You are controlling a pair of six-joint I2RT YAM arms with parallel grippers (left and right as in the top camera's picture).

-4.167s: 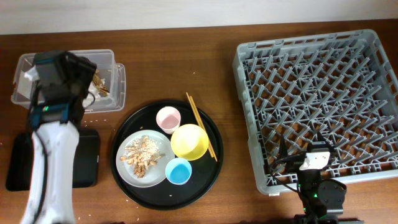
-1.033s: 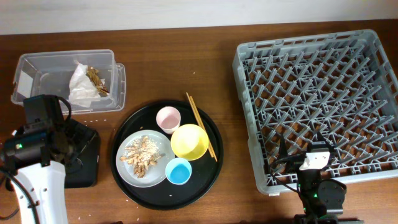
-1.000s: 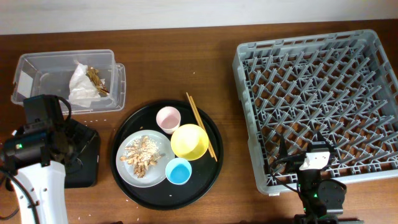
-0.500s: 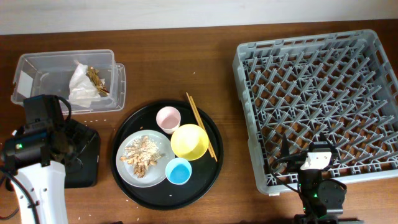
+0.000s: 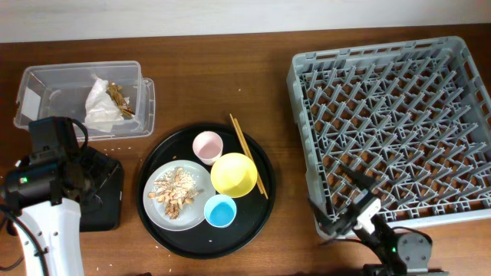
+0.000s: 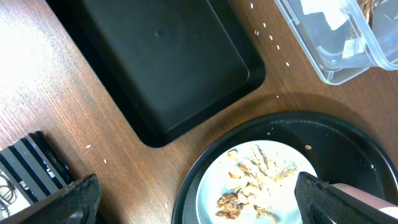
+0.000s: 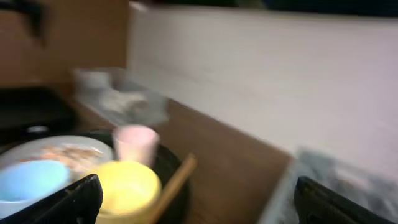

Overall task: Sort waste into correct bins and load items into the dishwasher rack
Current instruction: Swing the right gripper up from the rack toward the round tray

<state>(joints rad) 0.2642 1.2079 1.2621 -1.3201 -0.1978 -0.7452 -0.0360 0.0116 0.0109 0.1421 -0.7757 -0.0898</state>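
- The left gripper (image 6: 199,198) first: in the left wrist view its fingertips sit in the two bottom corners, spread wide, with nothing between them.
- Beneath it that view gives the shallow black tray (image 6: 168,62) at upper centre. The plate (image 6: 217,177) with the food scraps (image 6: 255,180) is at bottom centre, and a corner of the clear tub (image 6: 329,50) is at upper right.
- Over to the right gripper (image 7: 199,202): its tips also sit in the bottom corners, jaws wide apart, gripping nothing. The right wrist picture is blurred.
- That low view looks across the table at the pink cup (image 7: 134,143), the yellow bowl (image 7: 127,190), the blue cup (image 7: 31,177) and the chopsticks (image 7: 171,180). All of them are soft-edged.
- Only the overhead shows the whole dishwasher rack (image 5: 391,130), which fills the right half. The right gripper is at the bottom edge, by the rack's lower left corner.
- Only the overhead shows clearly what lies in the tub, upper left: the napkin (image 5: 98,106), with the brown wrapper (image 5: 119,96) just beside it.
- The overhead also puts the left gripper over the shallow tray, at lower left.
- The count: two cups, one bowl, one plate and one pair of chopsticks, all on the round black tray (image 5: 261,207) at centre.
- One heap of scraps is on the plate; one napkin and one wrapper are in the tub.
- There are two bins, one rack and two arms.
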